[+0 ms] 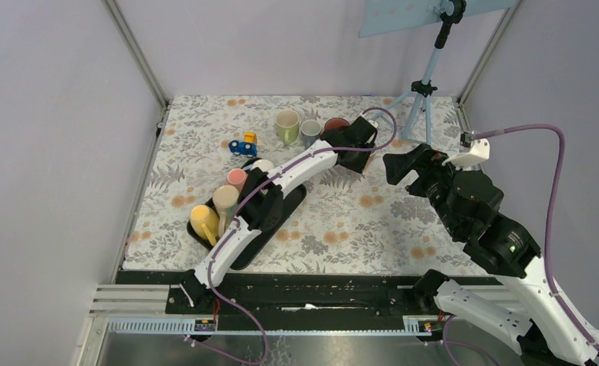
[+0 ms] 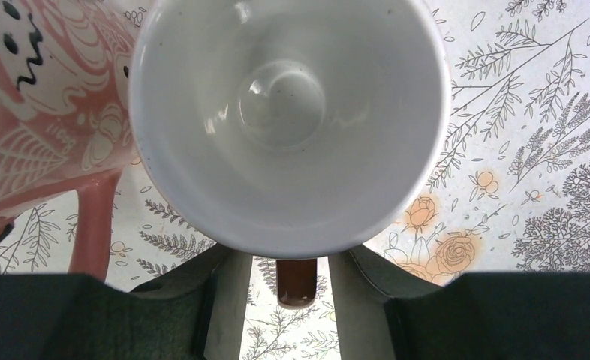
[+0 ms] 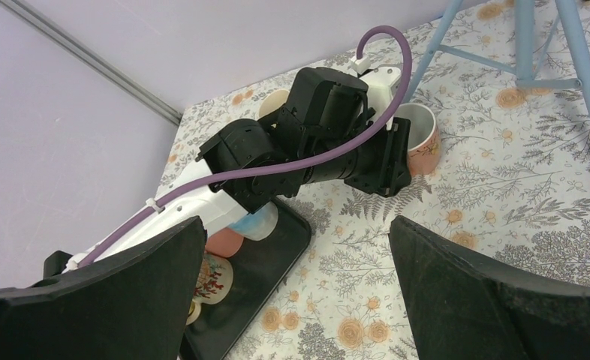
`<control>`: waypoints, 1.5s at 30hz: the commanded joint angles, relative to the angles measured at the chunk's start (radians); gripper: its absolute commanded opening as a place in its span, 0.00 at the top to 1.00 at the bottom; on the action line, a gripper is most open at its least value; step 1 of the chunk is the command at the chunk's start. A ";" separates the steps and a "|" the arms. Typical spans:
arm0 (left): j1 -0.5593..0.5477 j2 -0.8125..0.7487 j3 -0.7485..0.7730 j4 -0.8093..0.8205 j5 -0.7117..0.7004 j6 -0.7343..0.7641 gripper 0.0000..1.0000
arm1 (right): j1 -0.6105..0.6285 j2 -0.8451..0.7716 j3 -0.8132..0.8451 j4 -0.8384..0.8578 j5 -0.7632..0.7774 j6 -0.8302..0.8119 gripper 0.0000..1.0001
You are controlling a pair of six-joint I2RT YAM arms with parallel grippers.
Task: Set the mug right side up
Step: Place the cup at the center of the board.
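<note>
The mug (image 2: 288,127) stands mouth up on the flowered cloth, and its white inside fills the left wrist view. Its dark brown handle (image 2: 297,283) sits between the fingers of my left gripper (image 2: 290,264). Cloth shows on both sides of the handle, so the jaws are open and touch nothing. From above, the left gripper (image 1: 351,146) hangs over the back of the table with another mug's dark red rim (image 1: 336,123) beside it. My right gripper (image 1: 400,171) hovers to the right, open wide and empty, also visible as (image 3: 296,292).
A pink patterned mug (image 2: 44,112) stands close beside the mug. A green mug (image 1: 286,126) and a grey mug (image 1: 310,131) are at the back. A black tray (image 1: 289,204) holds several mugs. A toy car (image 1: 245,143) and a blue tripod (image 1: 424,88) are nearby.
</note>
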 commanded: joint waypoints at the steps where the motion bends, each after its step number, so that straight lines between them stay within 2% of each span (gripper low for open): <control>1: 0.005 -0.102 0.011 0.049 -0.028 0.018 0.54 | 0.003 0.010 0.019 0.022 -0.016 0.012 0.00; 9: 0.004 -0.172 -0.010 0.050 -0.016 0.025 0.49 | 0.003 0.014 0.011 0.031 -0.022 0.015 0.00; 12: 0.005 -0.204 -0.018 0.050 -0.004 0.020 0.44 | 0.003 0.015 0.009 0.033 -0.020 0.014 0.00; 22: 0.002 -0.404 -0.169 0.106 0.004 0.007 0.20 | 0.003 0.012 0.001 0.040 0.004 0.001 0.00; 25: 0.003 -0.463 -0.232 0.115 0.000 0.005 0.02 | 0.003 0.007 -0.014 0.059 0.011 0.001 0.00; 31: 0.007 -0.597 -0.370 0.144 -0.027 -0.016 0.01 | 0.003 0.018 -0.037 0.079 0.025 0.001 0.00; 38: 0.043 -0.800 -0.578 0.165 -0.043 -0.035 0.01 | 0.003 0.028 -0.104 0.151 -0.035 0.008 0.00; 45: 0.088 -0.977 -0.769 0.156 -0.073 -0.089 0.01 | 0.003 0.117 -0.100 0.161 -0.117 -0.029 0.00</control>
